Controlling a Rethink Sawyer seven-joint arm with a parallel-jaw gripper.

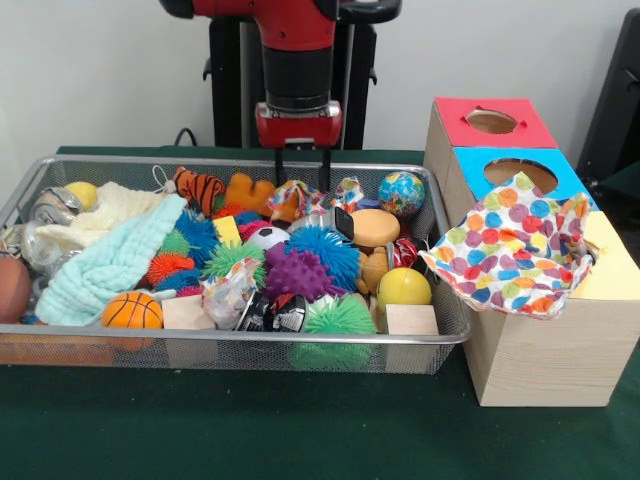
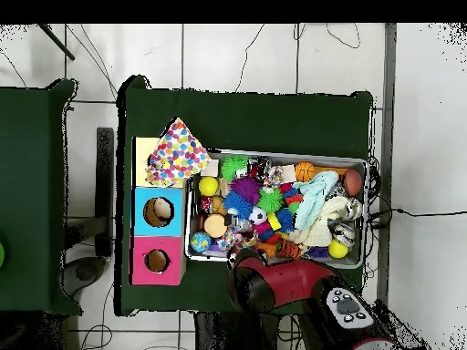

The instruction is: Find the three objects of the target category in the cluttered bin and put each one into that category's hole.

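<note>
Cloth (image 1: pixel 291 198) lies bunched at the bin's (image 1: pixel 250 353) far rim, directly under my gripper (image 1: pixel 301 168), whose fingers hang spread, grasping nothing.

The silver wire-mesh bin (image 1: pixel 445 330) (image 2: pixel 366 211) sits crammed with toys; one dotted cloth (image 1: pixel 510 245) (image 2: pixel 177 153) lies spread over the yellow-topped box (image 1: pixel 612 265) (image 2: pixel 141 160), covering its hole; another dotted cloth (image 1: pixel 288 198) lies crumpled among the toys.
</note>
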